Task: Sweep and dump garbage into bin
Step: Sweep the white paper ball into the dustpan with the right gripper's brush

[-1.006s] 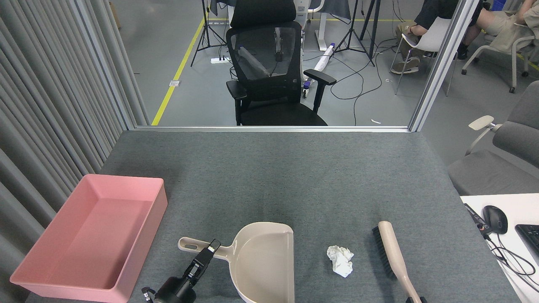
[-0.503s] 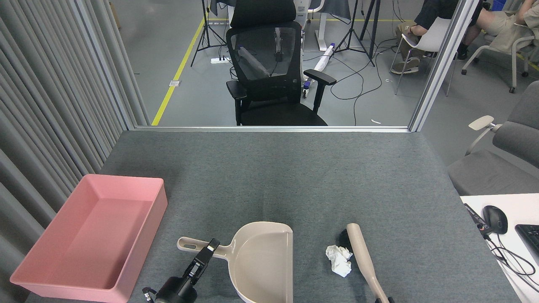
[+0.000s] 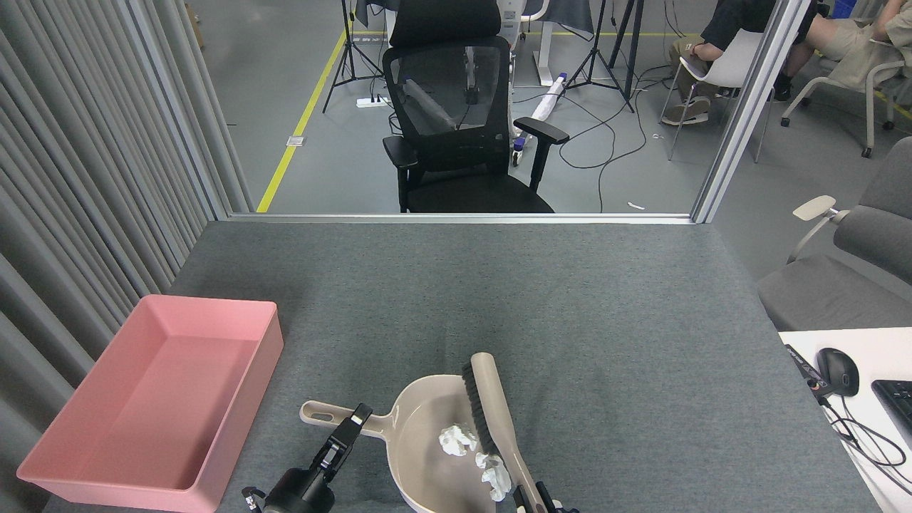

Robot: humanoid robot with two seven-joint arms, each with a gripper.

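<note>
A: Where is the garbage [image 3: 457, 439] at this moment?

B: Inside the beige dustpan [image 3: 434, 456], at the near edge of the grey table [image 3: 541, 299]. One white paper wad lies on the pan floor; a second lump [image 3: 496, 476] sits against the bristles of the brush [image 3: 491, 413], close to the pan's open right lip. The brush lies across the pan mouth, head far, handle near.

A: And the end effectors?

B: The left end effector [image 3: 354, 422] is closed on the dustpan handle. The right end effector [image 3: 536, 499] is only partly in view at the bottom edge, at the brush handle; it appears to grip the handle, but whether its jaws are closed cannot be told.

A: What remains?

B: Judged from the layout, the carry and dump: the pink bin [image 3: 153, 399] stands empty, well apart to the left.

A: What could go wrong?

B: The lump by the lip may roll back onto the table if the brush withdraws before the pan tilts back. Light paper could also slide out during a fast or level swing leftward, or miss the bin if the pan is tipped before its mouth clears the near wall
</note>
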